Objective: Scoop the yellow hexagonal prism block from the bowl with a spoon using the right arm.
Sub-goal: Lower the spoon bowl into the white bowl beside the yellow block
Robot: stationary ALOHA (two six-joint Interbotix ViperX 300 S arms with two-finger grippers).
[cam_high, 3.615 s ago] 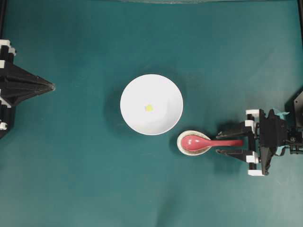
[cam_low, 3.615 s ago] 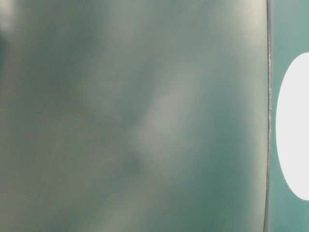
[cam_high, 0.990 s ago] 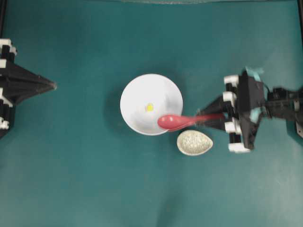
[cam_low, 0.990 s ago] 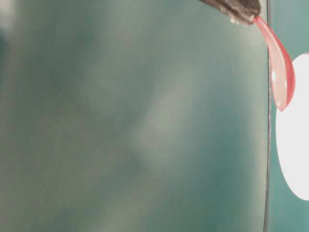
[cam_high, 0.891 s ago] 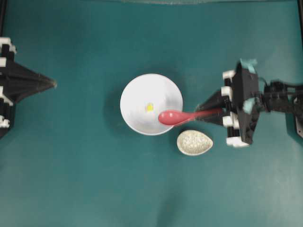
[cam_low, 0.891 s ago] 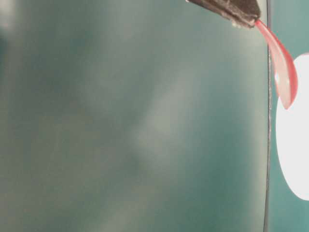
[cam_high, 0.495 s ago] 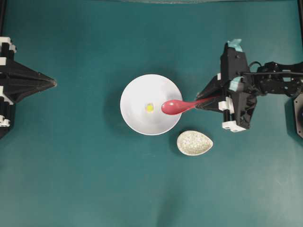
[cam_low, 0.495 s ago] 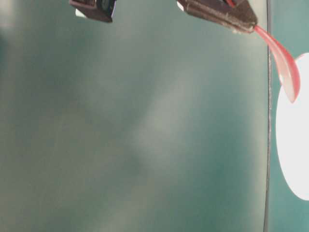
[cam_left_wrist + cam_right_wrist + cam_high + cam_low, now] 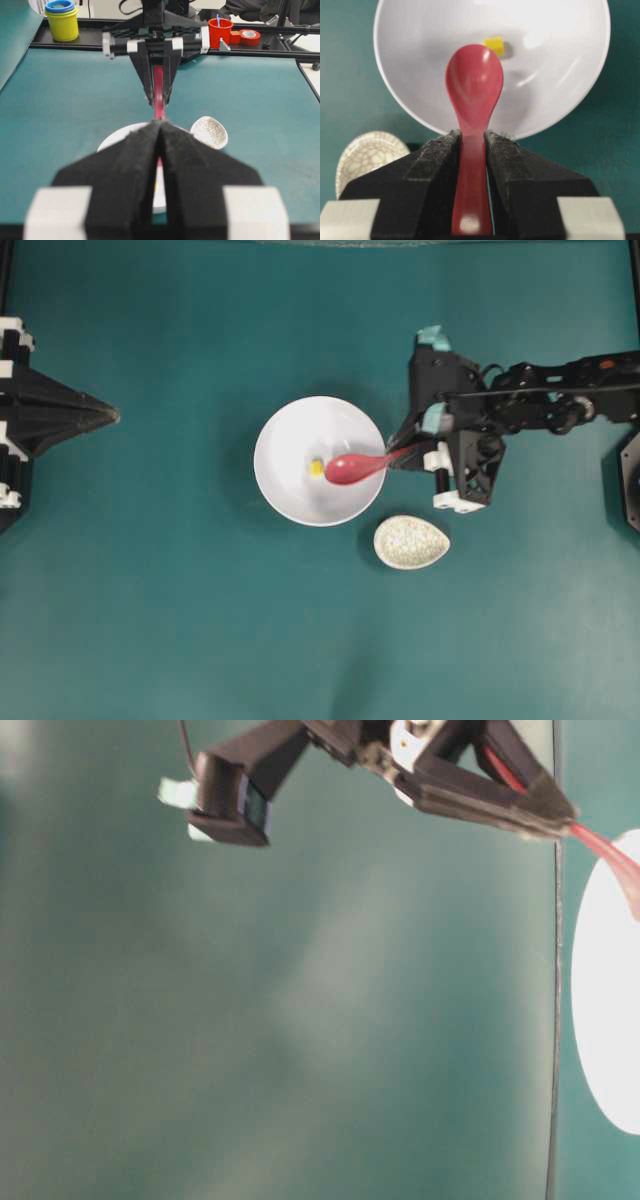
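While the left gripper (image 9: 159,150) rests closed at its side, we see the right gripper (image 9: 398,453) clamped on the spoon (image 9: 352,467), which has advanced from the bowl's (image 9: 290,430) rim until its scoop nearly meets the yellow hexagonal prism block (image 9: 316,468). We judge scooping comes next.

Black right arm (image 9: 540,400), white fittings, teal tape bits, thin black cables, pointed black left pincer (image 9: 105,418)
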